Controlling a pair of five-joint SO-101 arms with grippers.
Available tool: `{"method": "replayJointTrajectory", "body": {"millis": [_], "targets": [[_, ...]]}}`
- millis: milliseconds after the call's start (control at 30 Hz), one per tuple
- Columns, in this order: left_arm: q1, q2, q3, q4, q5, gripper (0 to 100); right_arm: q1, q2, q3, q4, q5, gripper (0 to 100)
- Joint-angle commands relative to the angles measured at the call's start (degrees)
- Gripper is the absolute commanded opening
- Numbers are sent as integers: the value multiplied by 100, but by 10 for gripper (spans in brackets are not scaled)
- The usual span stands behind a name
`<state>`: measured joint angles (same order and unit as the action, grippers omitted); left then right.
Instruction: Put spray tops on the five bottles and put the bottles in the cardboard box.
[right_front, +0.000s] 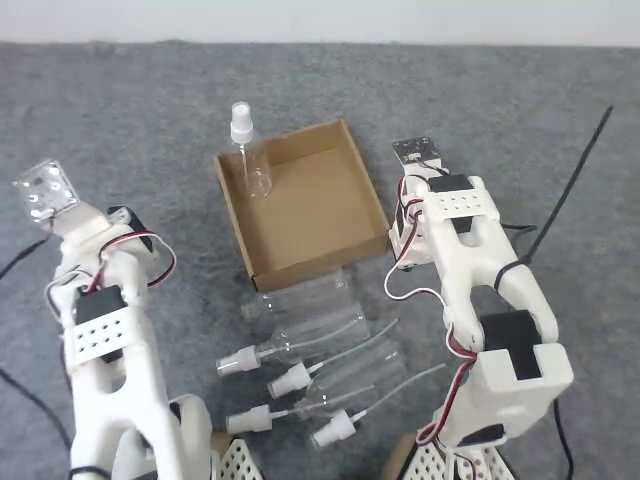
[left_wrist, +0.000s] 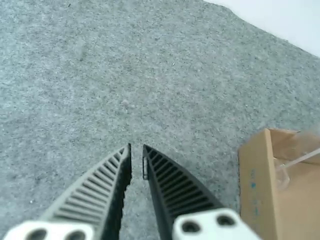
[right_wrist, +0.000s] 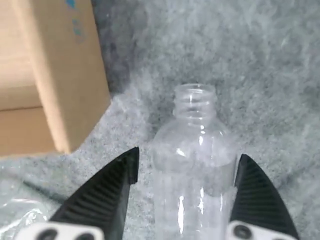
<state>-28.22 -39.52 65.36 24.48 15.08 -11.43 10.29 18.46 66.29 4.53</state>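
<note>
Now pick-up step: R gripper (right_wrist: 189, 154) jaws wide astride capless bottle (right_wrist: 194, 130); L gripper (left_wrist: 136, 148) near-shut, empty. Next: squeeze w/o tipping.

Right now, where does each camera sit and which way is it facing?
High view: fixed overhead, looking down on the cardboard box, loose bottles, spray tops; left arm and right arm show.
Left wrist view: on the left arm, facing carpet; shut left gripper shows.
Right wrist view: on the right arm, facing an uncapped bottle inside the open right gripper.
Shared: the box is in all three.
</note>
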Motion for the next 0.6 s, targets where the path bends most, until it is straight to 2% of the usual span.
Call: {"method": "replayJointTrajectory", "body": {"millis": [0, 233, 567], "targets": [[9, -211, -92, -167, -53, 35, 48, -119, -325, 66, 35, 190], [9, -211, -84, -167, -53, 35, 13, -127, -325, 215, -246, 65], [9, -211, -84, -141, -53, 35, -13, -532, -299, 391, -299, 41]]}}
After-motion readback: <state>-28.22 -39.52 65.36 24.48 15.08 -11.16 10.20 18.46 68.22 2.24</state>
